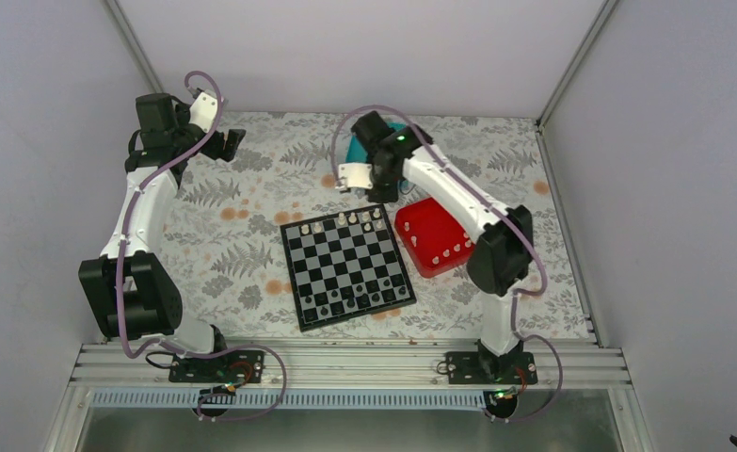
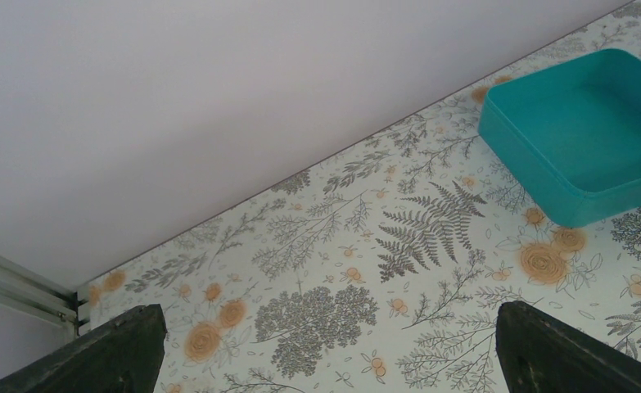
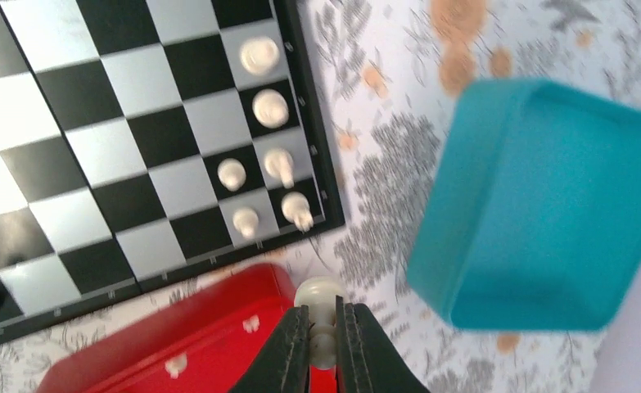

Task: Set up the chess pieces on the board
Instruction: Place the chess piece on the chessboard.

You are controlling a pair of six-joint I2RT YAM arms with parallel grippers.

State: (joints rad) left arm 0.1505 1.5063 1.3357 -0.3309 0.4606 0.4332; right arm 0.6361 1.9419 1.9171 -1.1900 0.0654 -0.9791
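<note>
My right gripper (image 3: pixel 323 315) was closed on one white piece (image 3: pixel 320 292), the fingers nearly together and clamping its stem, with the head standing clear above the fingertips. I held it over the edge of the red tray (image 3: pixel 218 332), just beside the far corner of the board (image 3: pixel 96 151) and near the teal box (image 3: pixel 546 205). I judged the step in hand to be the carry to an unfilled square. To do it well, the piece had to travel upright and high enough to pass over the chess pieces (image 3: pixel 269 108) already standing along the nearest edge files. It then had to come down vertically onto the centre of the chosen square. The fingers should part only once the base sat flat, since a tilted release would likely topple it into its neighbours. More white pieces lay in the tray, so the task appeared to be unfinished. My left gripper (image 2: pixel 329 315) hung over the table (image 2: pixel 317 246) well apart from the board, its fingers spread wide and gripping nothing.
</note>
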